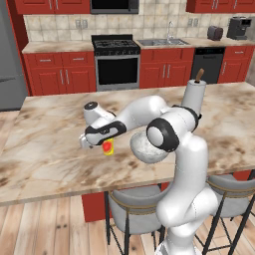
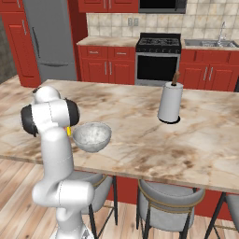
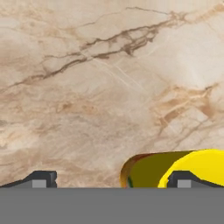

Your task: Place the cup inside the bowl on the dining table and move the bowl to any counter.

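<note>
The small yellow cup point(image 1: 108, 148) with a red patch on its side stands on the marble dining table point(image 1: 50, 149), left of the grey-white speckled bowl point(image 1: 145, 150). My arm's elbow hides part of the bowl in the left base view. The bowl point(image 2: 92, 136) shows whole from the right, with a yellow sliver of the cup point(image 2: 69, 131) beside the arm. My gripper point(image 1: 99, 144) hangs just over the cup, open. In the hand view the cup's rim point(image 3: 175, 168) sits low at the right, by the right fingertip point(image 3: 183, 179), with the gripper point(image 3: 113, 181) open and nothing held.
A paper towel roll on a stand point(image 2: 170, 102) rises on the table's far right. Grey stools point(image 1: 132, 209) stand along the near edge. The counter point(image 1: 55, 46) with red drawers runs along the back wall, beside a stove point(image 1: 116, 47) and sink point(image 1: 162, 42).
</note>
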You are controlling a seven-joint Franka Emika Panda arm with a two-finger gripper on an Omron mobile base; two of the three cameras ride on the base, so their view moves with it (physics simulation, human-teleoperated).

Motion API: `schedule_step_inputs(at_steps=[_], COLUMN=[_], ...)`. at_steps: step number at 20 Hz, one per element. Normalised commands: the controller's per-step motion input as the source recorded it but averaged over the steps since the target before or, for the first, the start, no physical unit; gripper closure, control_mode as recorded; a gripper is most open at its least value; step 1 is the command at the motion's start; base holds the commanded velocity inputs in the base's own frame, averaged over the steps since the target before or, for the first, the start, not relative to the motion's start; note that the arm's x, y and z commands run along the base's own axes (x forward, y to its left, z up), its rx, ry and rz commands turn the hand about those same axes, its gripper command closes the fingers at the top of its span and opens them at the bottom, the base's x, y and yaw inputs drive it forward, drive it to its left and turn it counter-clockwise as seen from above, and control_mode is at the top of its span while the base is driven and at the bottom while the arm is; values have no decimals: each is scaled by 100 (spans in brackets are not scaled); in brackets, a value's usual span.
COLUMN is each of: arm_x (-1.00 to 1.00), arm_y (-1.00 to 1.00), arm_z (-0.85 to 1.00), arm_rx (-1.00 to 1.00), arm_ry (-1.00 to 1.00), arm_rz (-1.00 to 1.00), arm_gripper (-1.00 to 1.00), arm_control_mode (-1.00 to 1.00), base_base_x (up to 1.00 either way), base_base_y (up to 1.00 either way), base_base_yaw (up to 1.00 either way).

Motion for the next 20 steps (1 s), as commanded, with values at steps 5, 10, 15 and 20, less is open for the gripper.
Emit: schedule_step_inputs(at_steps=[5, 10, 15, 20], arm_x=[0, 0, 0, 0], arm_y=[0, 0, 0, 2], arm_z=[0, 0, 0, 0], arm_rx=[0, 0, 0, 0], arm_ry=[0, 0, 0, 0], arm_rz=[0, 0, 0, 1], arm_gripper=[100, 100, 100, 100], arm_control_mode=[-100, -100, -100, -100], base_base_x=[0, 0, 0, 0], base_base_y=[0, 0, 0, 0], base_base_yaw=[0, 0, 0, 0])
